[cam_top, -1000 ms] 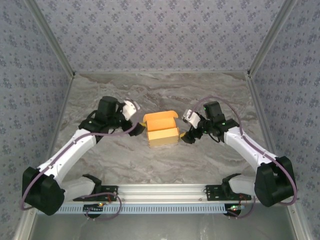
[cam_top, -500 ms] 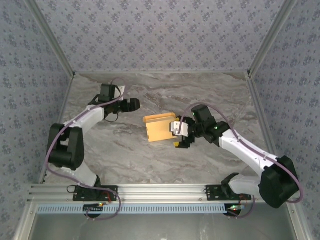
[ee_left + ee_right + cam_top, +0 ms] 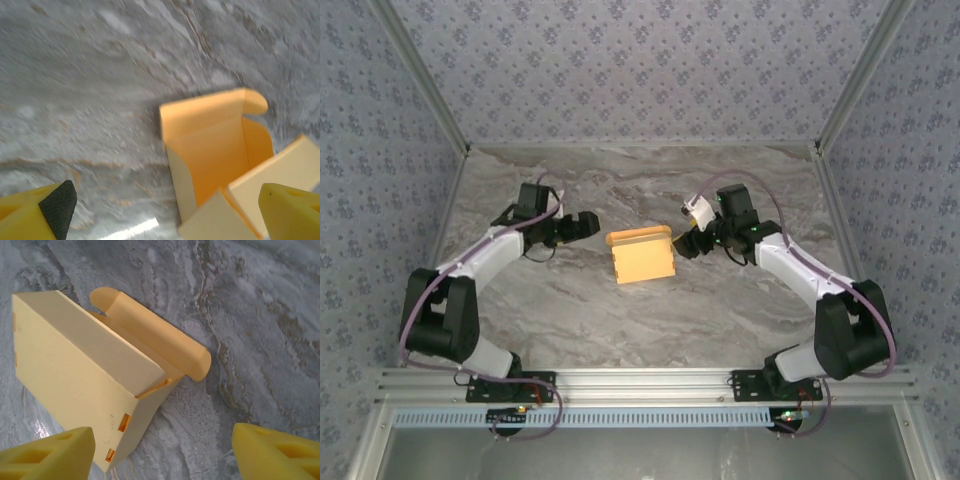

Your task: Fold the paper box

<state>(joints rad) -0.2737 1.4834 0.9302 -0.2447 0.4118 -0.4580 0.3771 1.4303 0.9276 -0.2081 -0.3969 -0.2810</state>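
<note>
left gripper (image 3: 587, 225) and right gripper (image 3: 684, 243) both released, flanking paper box (image 3: 642, 260)

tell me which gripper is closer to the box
The right gripper: it sits right beside the paper box's edge, while the left gripper stands off with bare table between.

Grey-veined marble tabletop (image 3: 620, 320), blue floral-patterned walls (image 3: 640, 70) on three sides, aluminium rail (image 3: 650, 383) along the near edge.
</note>
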